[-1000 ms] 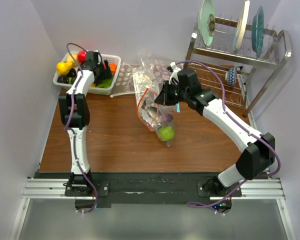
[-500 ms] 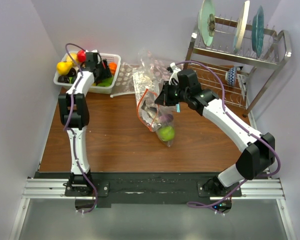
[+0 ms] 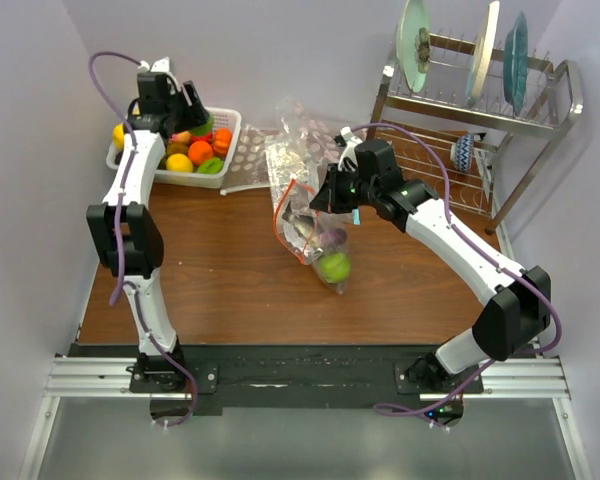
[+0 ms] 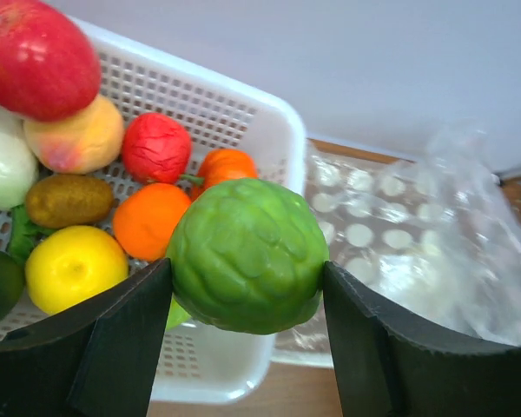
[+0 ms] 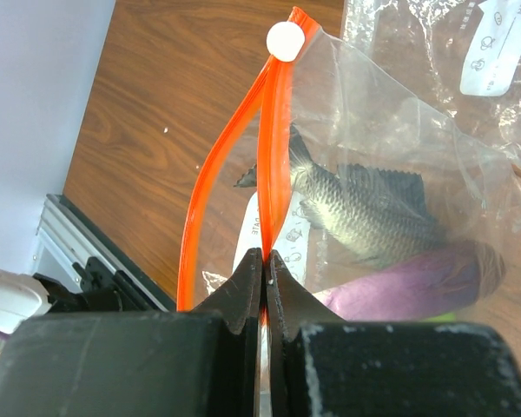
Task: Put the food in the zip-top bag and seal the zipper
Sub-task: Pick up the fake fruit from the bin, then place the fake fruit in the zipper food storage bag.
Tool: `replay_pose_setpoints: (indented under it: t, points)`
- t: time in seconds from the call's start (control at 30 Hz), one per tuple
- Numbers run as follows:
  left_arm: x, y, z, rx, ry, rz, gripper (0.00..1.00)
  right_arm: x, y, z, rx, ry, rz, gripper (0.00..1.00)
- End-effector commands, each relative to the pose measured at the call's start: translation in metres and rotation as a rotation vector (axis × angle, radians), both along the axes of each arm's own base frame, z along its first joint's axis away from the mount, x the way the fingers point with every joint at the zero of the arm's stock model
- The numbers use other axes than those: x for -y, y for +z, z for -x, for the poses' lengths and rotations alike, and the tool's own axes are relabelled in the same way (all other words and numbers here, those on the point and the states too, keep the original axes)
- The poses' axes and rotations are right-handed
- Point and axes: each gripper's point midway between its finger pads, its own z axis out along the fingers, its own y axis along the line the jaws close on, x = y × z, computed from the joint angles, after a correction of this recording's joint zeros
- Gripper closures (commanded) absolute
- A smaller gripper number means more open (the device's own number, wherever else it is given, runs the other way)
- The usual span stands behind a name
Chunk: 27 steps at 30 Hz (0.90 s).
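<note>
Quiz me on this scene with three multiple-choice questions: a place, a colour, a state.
1. The zip-top bag's zipper, pinched by the right gripper, is: A sealed, B open, C torn off.
2. The zipper's colour: A blue-green, B white, C orange-red.
3. The bumpy green fruit is: A held in the left gripper, B inside the bag, C in the right gripper.
Answers: 1 B, its two strips stand apart; 2 C, plain in the right wrist view; 3 A, clamped on both sides.

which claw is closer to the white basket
Left. The left claw holds a green fruit over the basket; the right claw is well away, pinching the zipper.
</note>
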Motion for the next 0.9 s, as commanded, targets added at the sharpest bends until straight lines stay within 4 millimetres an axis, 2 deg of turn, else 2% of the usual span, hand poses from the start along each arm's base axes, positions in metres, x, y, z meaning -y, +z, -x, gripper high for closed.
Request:
replay_pose_setpoints:
  t: [0.0, 0.03, 0.07, 0.1, 0.13, 0.17, 0.23, 0.27, 0.33, 0.37, 0.43, 0.47, 0.5, 0.57, 0.6, 0.67, 0.7, 0.73, 0.8, 0.83, 0.87]
  points:
    - [0.025, 0.042, 0.029, 0.057, -0.129, 0.092, 0.55, 0.002, 0.022, -0.001, 0.055, 0.003, -0.020, 1.00]
    - [0.035, 0.057, 0.040, 0.080, -0.167, 0.125, 0.54, 0.001, 0.022, -0.002, 0.055, 0.003, -0.020, 1.00]
    - [0.037, 0.052, 0.046, 0.065, -0.175, 0.140, 0.54, 0.000, 0.023, -0.002, 0.054, 0.006, -0.021, 1.00]
    - [0.040, 0.057, 0.051, 0.072, -0.181, 0.160, 0.54, 0.000, 0.023, -0.003, 0.056, 0.008, -0.022, 1.00]
    - [0.047, 0.072, 0.062, 0.097, -0.217, 0.181, 0.54, -0.001, 0.025, -0.004, 0.058, 0.007, -0.025, 1.00]
    - [0.052, 0.065, 0.069, 0.079, -0.233, 0.203, 0.54, -0.002, 0.026, -0.005, 0.059, 0.007, -0.025, 1.00]
    - [0.067, 0.088, 0.088, 0.126, -0.304, 0.260, 0.54, -0.004, 0.028, -0.008, 0.065, 0.009, -0.028, 1.00]
    - [0.071, 0.079, 0.095, 0.103, -0.316, 0.285, 0.54, -0.004, 0.029, -0.009, 0.065, 0.010, -0.031, 1.00]
    - [0.086, 0.097, 0.114, 0.139, -0.370, 0.333, 0.54, -0.008, 0.030, -0.011, 0.060, 0.017, -0.037, 1.00]
    - [0.093, 0.091, 0.122, 0.124, -0.388, 0.350, 0.54, -0.009, 0.029, -0.013, 0.056, 0.017, -0.039, 1.00]
    - [0.114, 0.106, 0.141, 0.157, -0.452, 0.368, 0.54, -0.011, 0.030, -0.016, 0.055, 0.018, -0.044, 1.00]
    - [0.120, 0.101, 0.148, 0.144, -0.464, 0.373, 0.54, -0.012, 0.030, -0.016, 0.054, 0.017, -0.045, 1.00]
    - [0.133, 0.107, 0.159, 0.154, -0.499, 0.370, 0.53, -0.013, 0.031, -0.018, 0.055, 0.014, -0.047, 1.00]
    - [0.147, 0.103, 0.172, 0.139, -0.529, 0.376, 0.53, -0.014, 0.032, -0.018, 0.057, 0.019, -0.049, 1.00]
    - [0.160, 0.109, 0.183, 0.147, -0.569, 0.379, 0.53, -0.014, 0.033, -0.019, 0.057, 0.017, -0.050, 1.00]
    - [0.170, 0.104, 0.194, 0.134, -0.590, 0.387, 0.53, -0.015, 0.032, -0.019, 0.054, 0.018, -0.051, 1.00]
    - [0.180, 0.111, 0.207, 0.146, -0.624, 0.394, 0.53, -0.014, 0.033, -0.019, 0.055, 0.016, -0.050, 1.00]
    - [0.184, 0.103, 0.212, 0.131, -0.634, 0.400, 0.53, -0.014, 0.034, -0.018, 0.058, 0.016, -0.051, 1.00]
    - [0.192, 0.108, 0.227, 0.139, -0.658, 0.415, 0.53, -0.012, 0.035, -0.019, 0.061, 0.010, -0.049, 1.00]
    - [0.194, 0.100, 0.232, 0.121, -0.661, 0.420, 0.53, -0.011, 0.038, -0.018, 0.067, 0.008, -0.050, 1.00]
    - [0.198, 0.100, 0.237, 0.120, -0.670, 0.432, 0.53, -0.011, 0.038, -0.018, 0.066, 0.006, -0.050, 1.00]
